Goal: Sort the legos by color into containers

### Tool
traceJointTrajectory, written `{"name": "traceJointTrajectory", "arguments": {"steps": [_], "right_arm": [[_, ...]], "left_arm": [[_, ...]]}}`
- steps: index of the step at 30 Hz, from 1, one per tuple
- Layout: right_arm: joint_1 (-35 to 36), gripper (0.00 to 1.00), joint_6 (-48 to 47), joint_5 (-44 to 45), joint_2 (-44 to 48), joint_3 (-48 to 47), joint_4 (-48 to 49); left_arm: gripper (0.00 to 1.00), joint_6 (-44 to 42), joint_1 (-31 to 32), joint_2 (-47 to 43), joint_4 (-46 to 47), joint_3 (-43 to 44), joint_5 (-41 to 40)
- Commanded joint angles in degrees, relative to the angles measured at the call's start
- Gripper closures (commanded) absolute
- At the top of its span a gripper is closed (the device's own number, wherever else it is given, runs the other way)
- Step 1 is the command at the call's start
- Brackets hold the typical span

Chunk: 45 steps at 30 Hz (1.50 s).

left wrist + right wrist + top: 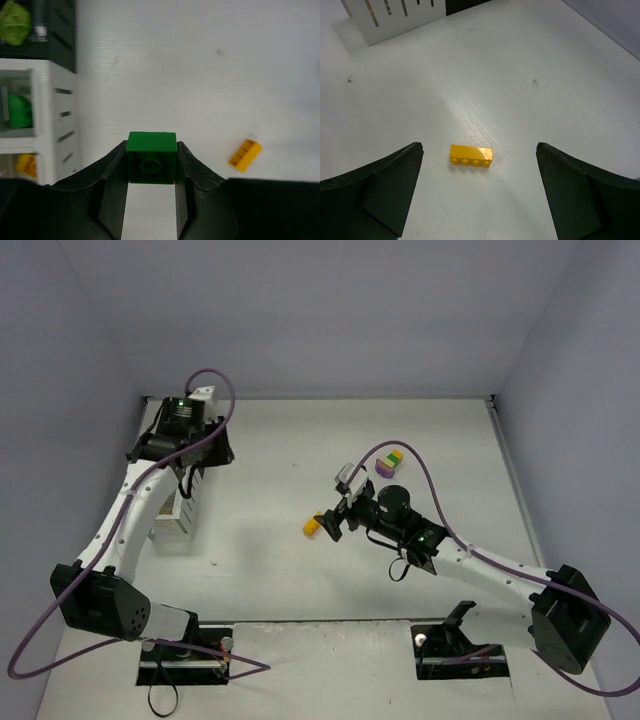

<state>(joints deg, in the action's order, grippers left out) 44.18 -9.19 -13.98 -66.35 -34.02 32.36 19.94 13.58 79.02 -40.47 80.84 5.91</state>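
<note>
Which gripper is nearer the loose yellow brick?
Right: the right gripper hovers open over the yellow brick; the left gripper, holding a green brick, is beside the bins.

Even, bright light; soft shadows beneath each hand; faint glare on the counter [530, 60]; bins beside the left hand blurred.

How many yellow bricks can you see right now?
2. One brick lies on the table below the right arm's open jaws; another brick sits in a white bin. The far pile may hold a third, and bins could hide more.
</note>
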Motion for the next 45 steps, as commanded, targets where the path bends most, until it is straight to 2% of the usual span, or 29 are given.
{"name": "traceJointTrajectory", "arguments": {"steps": [1, 4, 9, 17, 24, 28, 32, 34, 37, 39, 41, 44, 45], "right_arm": [[-0.50, 0.07, 3.82, 3.25, -0.45, 1.93, 10.43], [-0.59, 0.07, 4.88, 3.78, -1.15, 2.03, 11.24], [-0.68, 0.07, 5.50, 3.61, -2.12, 2.99, 12.73], [-0.85, 0.07, 5.94, 2.02, -3.35, 2.99, 12.90], [-0.85, 0.07, 5.85, 1.85, -2.74, 3.17, 12.73], [-0.94, 0.07, 5.94, 1.76, -2.82, 3.08, 12.55], [-1.03, 0.07, 5.94, 2.11, -2.30, 3.26, 12.64], [-1.12, 0.07, 6.11, 2.46, -1.95, 3.43, 12.82], [-1.73, 0.07, 7.08, 4.04, -1.86, 3.35, 12.38], [-2.61, 0.09, 8.66, 5.79, -1.86, 3.43, 11.85], [-4.80, 0.10, 11.80, 7.46, -1.77, 3.43, 11.41], [-9.37, 0.14, 16.12, 12.91, -1.59, 3.52, 9.04], [-10.51, 0.16, 19.35, 17.10, -1.24, 3.61, 7.56]], "left_arm": [[0.90, -1.93, -5.31, -0.72, 0.92, 1.87, -9.16], [0.90, -2.10, -9.61, 1.74, 3.27, 1.26, -12.32], [0.90, -1.75, -15.49, 4.82, 5.31, 0.72, -13.04], [0.89, -1.14, -20.26, 12.02, 6.54, 2.21, -12.77], [0.64, -0.43, -20.53, 14.84, 5.05, 3.19, -12.41], [0.43, -0.26, -20.53, 13.53, 4.35, 3.27, -12.77], [0.35, -0.26, -20.00, 9.58, 4.43, 3.36, -10.84], [0.35, -0.26, -19.04, 6.69, 3.99, 4.15, -8.82], [0.35, -1.66, -14.30, 2.47, 4.26, 4.33, -8.11], [0.35, -3.32, -7.30, 0.09, 4.69, 4.15, -7.85], [0.35, -4.03, -3.15, -0.97, 5.48, 3.46, -6.63], [0.35, -4.03, 4.33, -1.51, 7.24, 1.96, -2.84], [0.35, -4.99, 8.52, -0.90, 7.51, 1.17, -2.66]]}}
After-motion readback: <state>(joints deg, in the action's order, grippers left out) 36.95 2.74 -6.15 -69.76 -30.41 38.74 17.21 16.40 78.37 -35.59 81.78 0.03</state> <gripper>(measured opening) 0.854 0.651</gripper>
